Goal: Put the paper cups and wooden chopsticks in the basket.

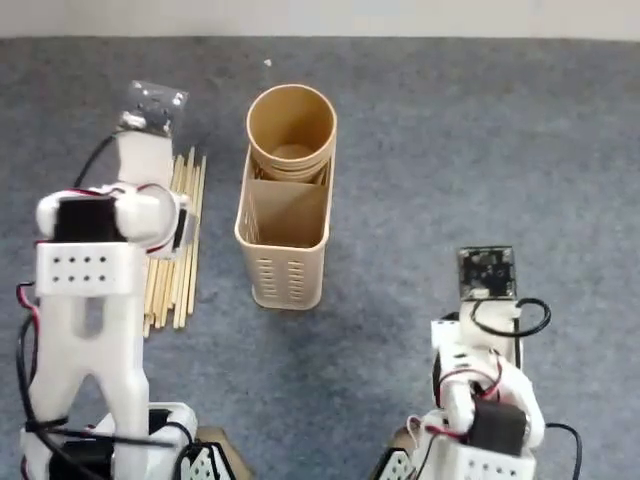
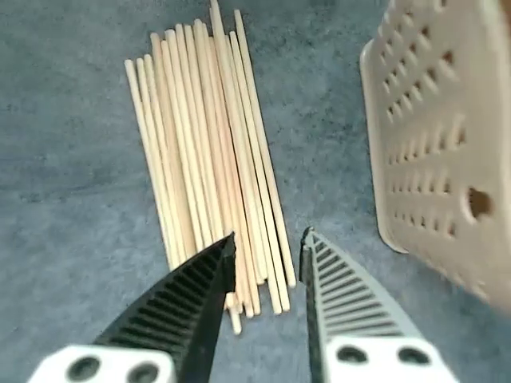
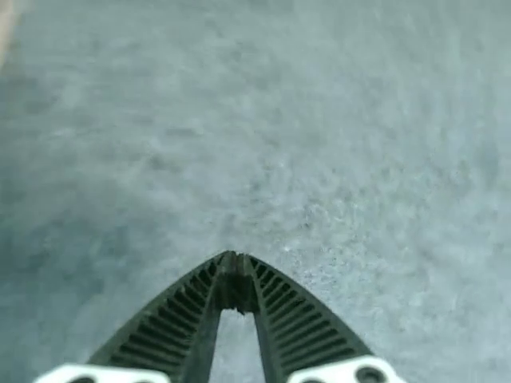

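A bundle of wooden chopsticks point(image 1: 178, 240) lies on the grey carpet left of the beige basket point(image 1: 284, 275). Stacked paper cups point(image 1: 291, 130) stand in the basket's far compartment. The left arm hangs over the chopsticks in the high view. In the left wrist view my left gripper point(image 2: 267, 243) is open above the near ends of the chopsticks point(image 2: 209, 136), with nothing between its fingers, and the basket's perforated wall point(image 2: 439, 136) is beside it. My right gripper point(image 3: 233, 261) is shut and empty over bare carpet; the right arm point(image 1: 485, 330) sits near the front right.
The basket's near compartment point(image 1: 290, 215) is open and holds nothing. Grey carpet point(image 1: 480, 150) covers the table, with free room to the right of the basket. A pale wall strip point(image 1: 320, 15) runs along the far edge.
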`<action>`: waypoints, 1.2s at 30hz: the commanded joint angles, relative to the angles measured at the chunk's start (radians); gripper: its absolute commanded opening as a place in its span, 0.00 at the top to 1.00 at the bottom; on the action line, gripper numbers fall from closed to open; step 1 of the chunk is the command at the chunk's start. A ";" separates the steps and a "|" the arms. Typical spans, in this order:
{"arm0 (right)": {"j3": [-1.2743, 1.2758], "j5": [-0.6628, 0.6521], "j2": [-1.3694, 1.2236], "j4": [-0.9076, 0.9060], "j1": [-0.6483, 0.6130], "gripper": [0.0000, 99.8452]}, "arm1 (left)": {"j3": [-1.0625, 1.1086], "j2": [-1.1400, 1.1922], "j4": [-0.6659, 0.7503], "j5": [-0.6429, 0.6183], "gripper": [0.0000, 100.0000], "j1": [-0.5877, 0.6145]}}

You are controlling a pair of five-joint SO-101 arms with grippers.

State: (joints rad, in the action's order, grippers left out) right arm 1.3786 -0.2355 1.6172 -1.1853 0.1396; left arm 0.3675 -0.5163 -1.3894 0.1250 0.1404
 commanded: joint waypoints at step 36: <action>0.420 0.103 0.214 -0.061 0.045 0.99 | 0.033 0.647 0.563 -0.072 0.85 0.027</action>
State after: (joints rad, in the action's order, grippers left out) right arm 1.6625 -0.1435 1.8182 -1.2421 0.1780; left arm 0.4411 0.1358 -0.8401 0.0637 0.1665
